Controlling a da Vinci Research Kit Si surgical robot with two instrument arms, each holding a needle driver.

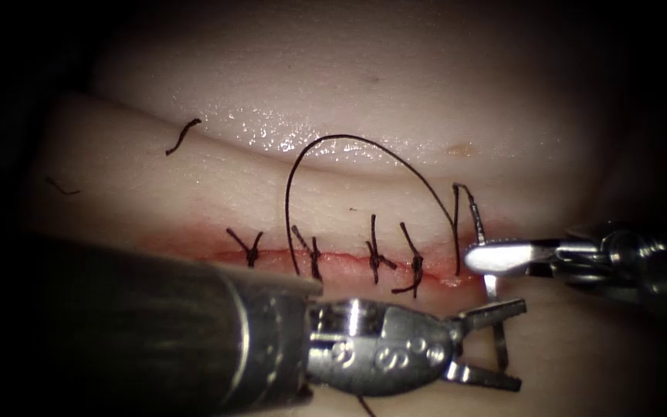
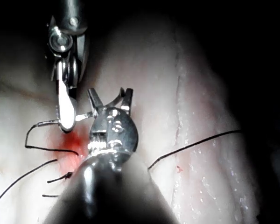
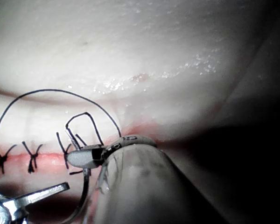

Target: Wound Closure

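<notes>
The curved needle (image 1: 492,289) is being pinched near its thread end by the right tool (image 1: 482,258) at the cut's (image 1: 333,259) three-o'clock end; the left tool's (image 1: 503,344) jaws are spread, empty. Stiff, slippery steel, judged best gripped mid-curve.

The pale, glistening slab of pork-belly tissue (image 1: 395,93) carries everything here. Across it runs a horizontal red-edged cut (image 1: 349,259), wet with red fluid (image 1: 194,232) along its margins. 4 dark knotted stitches (image 1: 374,259) cross the cut. A long black thread (image 1: 349,140) arcs over the surface above the cut. 2 short cut ends of dark thread (image 1: 182,135) lie loose on the tissue, well to the left and above the cut.
</notes>
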